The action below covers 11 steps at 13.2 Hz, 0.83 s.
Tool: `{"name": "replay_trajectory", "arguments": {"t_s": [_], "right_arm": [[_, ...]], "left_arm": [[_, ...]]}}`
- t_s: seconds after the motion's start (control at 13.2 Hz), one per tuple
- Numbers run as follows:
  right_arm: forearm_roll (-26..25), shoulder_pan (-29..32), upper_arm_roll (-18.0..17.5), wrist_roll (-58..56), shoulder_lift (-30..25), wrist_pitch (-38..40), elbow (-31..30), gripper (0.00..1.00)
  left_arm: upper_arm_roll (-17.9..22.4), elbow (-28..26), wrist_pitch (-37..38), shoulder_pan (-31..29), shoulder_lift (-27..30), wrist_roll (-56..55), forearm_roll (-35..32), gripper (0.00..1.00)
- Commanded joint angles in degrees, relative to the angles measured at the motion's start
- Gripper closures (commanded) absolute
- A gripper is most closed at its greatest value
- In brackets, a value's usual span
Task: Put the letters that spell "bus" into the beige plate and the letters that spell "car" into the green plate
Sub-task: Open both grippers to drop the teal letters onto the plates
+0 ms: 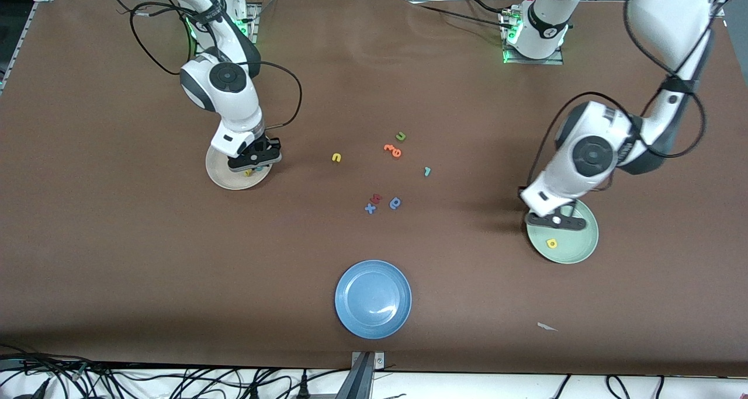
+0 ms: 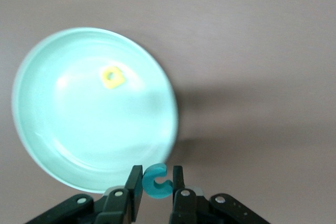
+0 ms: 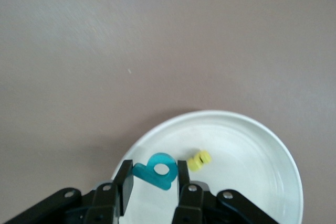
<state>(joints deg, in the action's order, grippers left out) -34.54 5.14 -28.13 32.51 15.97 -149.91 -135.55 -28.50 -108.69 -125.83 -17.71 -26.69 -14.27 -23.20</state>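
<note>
Nearest the front camera, disregard the blue plate (image 1: 373, 298); it takes no letters. At the left arm's end of the counter (image 1: 117, 259), the left gripper (image 2: 156, 195) is pinching the teal "c" (image 2: 157, 182) over the rim of the green plate (image 1: 584, 248), where the yellow "a" (image 1: 551, 243) already lies. Carry the "c" inward over the plate's floor before you release it, or it may drop onto the counter. The teal "r" (image 1: 427, 172) and yellow "u" (image 1: 336, 158) lie loose mid-counter. Farther off, the right gripper (image 3: 152, 184) is pinching the teal "b" (image 3: 156, 171) over the beige plate (image 1: 219, 174), beside a yellow letter (image 3: 199, 160); lower it, then let go. That yellow letter's shape is hard to make out, and the right gripper hides most of the plate's contents from the front.
</note>
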Motion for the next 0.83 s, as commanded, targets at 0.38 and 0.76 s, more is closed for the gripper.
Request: {"name": "replay_trajectory", "arguments": {"t_s": [0.38, 0.76], "right_arm": [[-0.35, 2.07, -1.76, 0.18, -1.91, -0.39, -2.79, 0.03], [8.43, -1.17, -4.92, 9.39, 0.63, -2.49, 0.19, 0.04]], "left_arm": [[-0.85, 3.13, -6.88, -1.46, -6.18, 6.55, -4.57, 0.0], [-2.79, 2.26, -6.27, 9.76, -6.27, -11.34, -3.96, 0.0]]}}
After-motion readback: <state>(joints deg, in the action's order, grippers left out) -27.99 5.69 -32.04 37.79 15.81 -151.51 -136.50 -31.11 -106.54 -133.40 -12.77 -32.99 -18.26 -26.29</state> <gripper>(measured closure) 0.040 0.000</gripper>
